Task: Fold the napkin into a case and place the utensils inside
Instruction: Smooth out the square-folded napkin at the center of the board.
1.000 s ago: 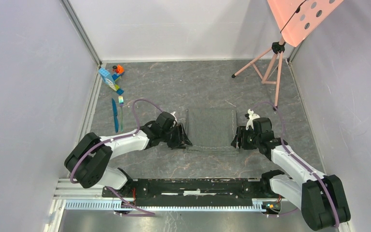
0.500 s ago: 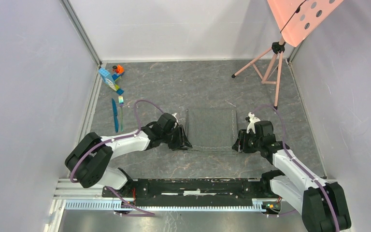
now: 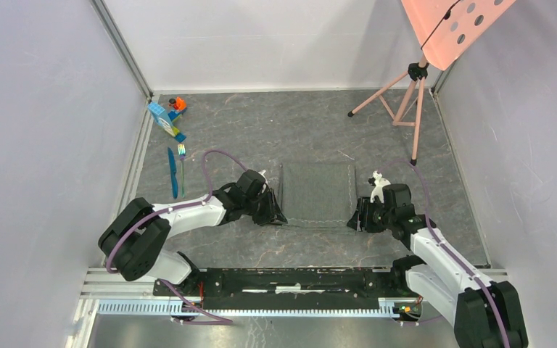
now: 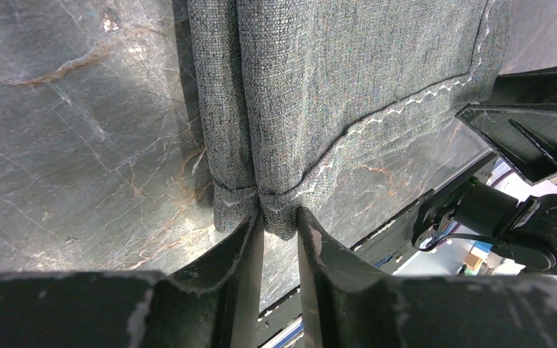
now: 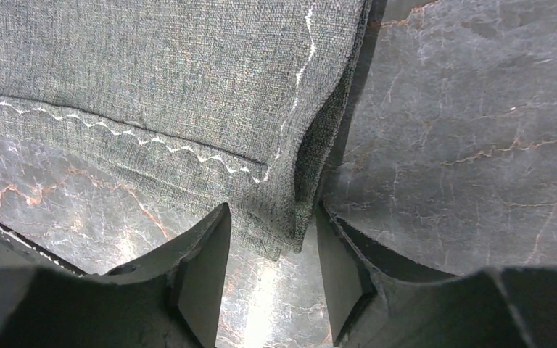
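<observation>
Early stage: left gripper (image 4: 281, 221) narrow on napkin (image 3: 318, 192) corner, right gripper (image 5: 272, 210) wider (grip unsure); knife (image 3: 172, 172), fork (image 3: 182, 163) untouched left of napkin.

The napkin (image 4: 348, 65) is coarse woven cloth, dark grey and matt, with a pale stitched thread near its edge. The worktop (image 3: 275, 130) looks like dark veined stone, smooth with a soft shine. The left hand (image 4: 279, 221) and right hand (image 5: 272, 214) are black matt plastic, with pale scuffs. The knife (image 3: 172, 172) is blue plastic, and the fork (image 3: 181, 151) has a glossy rainbow head.
</observation>
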